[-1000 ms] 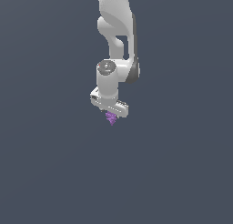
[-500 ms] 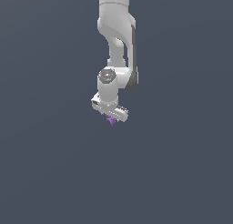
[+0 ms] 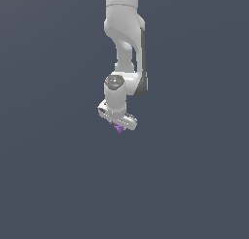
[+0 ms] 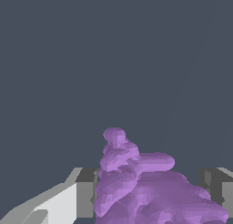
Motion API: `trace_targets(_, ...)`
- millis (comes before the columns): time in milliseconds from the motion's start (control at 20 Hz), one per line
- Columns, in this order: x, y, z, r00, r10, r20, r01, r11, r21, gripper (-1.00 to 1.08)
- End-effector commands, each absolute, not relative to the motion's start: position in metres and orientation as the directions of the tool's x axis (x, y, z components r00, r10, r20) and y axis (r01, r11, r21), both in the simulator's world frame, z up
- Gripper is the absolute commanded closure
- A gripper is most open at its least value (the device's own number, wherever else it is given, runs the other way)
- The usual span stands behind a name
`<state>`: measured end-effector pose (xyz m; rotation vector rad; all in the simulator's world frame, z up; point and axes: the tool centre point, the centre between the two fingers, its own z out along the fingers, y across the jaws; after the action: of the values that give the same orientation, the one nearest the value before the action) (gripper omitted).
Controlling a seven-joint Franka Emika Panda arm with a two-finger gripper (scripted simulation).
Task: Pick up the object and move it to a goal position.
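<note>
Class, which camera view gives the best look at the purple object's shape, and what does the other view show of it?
The wrist view: the purple object fills the lower frame, showing its bumpy surface tapering to a point between the gripper fingers. The exterior view shows only a tiny purple speck poking out beneath the white gripper.

A flat, even dark grey-blue tabletop [image 3: 53, 175] fills the exterior view from edge to edge, with no seam, rim or marking showing. The wrist view shows the same plain grey surface. Whether anything touches it cannot be told from either view.
</note>
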<state>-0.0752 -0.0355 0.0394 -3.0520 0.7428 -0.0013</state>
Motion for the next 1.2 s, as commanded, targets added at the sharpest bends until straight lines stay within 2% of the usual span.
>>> trace_targets(0, -0.075, -0.036, 0.038, 0.888, -0.460, 0.000, -0.460, -0.888, 0.000, 1.08)
trace_targets(550, -0.067, -0.026, 0.061, 0.888, -0.460, 0.001, -0.460, -0.888, 0.000, 1.08)
trace_targets(1150, -0.033, 0.012, 0.150, 0.888, -0.461, 0.001, -0.461, -0.888, 0.001, 1.08)
